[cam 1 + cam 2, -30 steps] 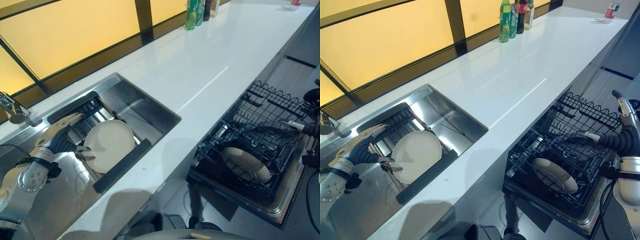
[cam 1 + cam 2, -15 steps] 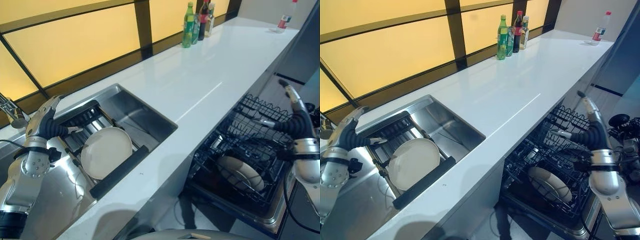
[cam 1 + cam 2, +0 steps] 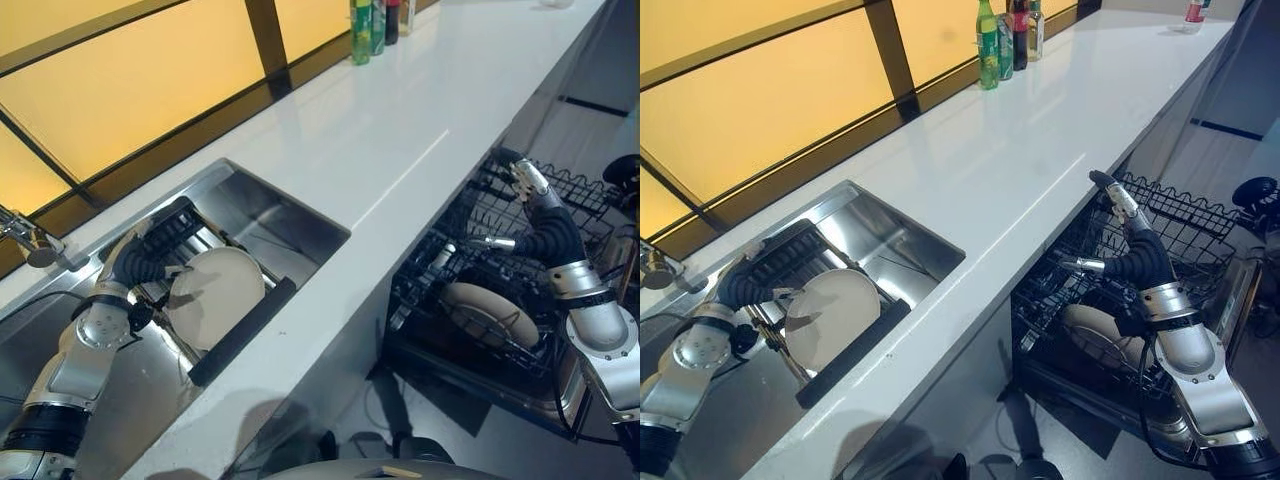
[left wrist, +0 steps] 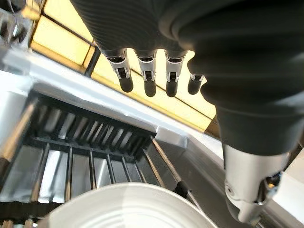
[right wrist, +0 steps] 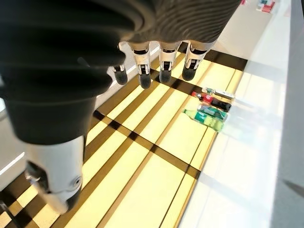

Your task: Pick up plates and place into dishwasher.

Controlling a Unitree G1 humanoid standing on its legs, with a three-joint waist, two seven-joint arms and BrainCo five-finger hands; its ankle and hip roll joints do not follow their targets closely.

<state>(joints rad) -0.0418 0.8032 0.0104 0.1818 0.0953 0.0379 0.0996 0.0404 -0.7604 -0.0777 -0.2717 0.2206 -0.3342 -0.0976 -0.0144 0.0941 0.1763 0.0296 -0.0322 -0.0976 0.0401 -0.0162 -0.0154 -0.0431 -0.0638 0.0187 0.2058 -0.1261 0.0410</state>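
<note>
A white plate (image 3: 215, 290) leans in the black dish rack (image 3: 243, 330) inside the steel sink (image 3: 290, 215). My left hand (image 3: 145, 255) hovers at the plate's upper left edge, open. In the left wrist view its fingers (image 4: 147, 78) are clear of the plate (image 4: 128, 209) and hold nothing. A second white plate (image 3: 490, 312) lies in the pulled-out dishwasher rack (image 3: 580, 195). My right hand (image 3: 540, 220) is raised above that rack, open and empty, and its fingers (image 5: 161, 61) point upward.
The white countertop (image 3: 400, 130) runs between the sink and the dishwasher. Several bottles (image 3: 365, 25) stand at its far end by the amber window. A faucet (image 3: 25, 235) sits at the sink's far left.
The camera has shifted. My left hand has shifted slightly at the plate's edge. My right hand stays raised over the dishwasher rack.
</note>
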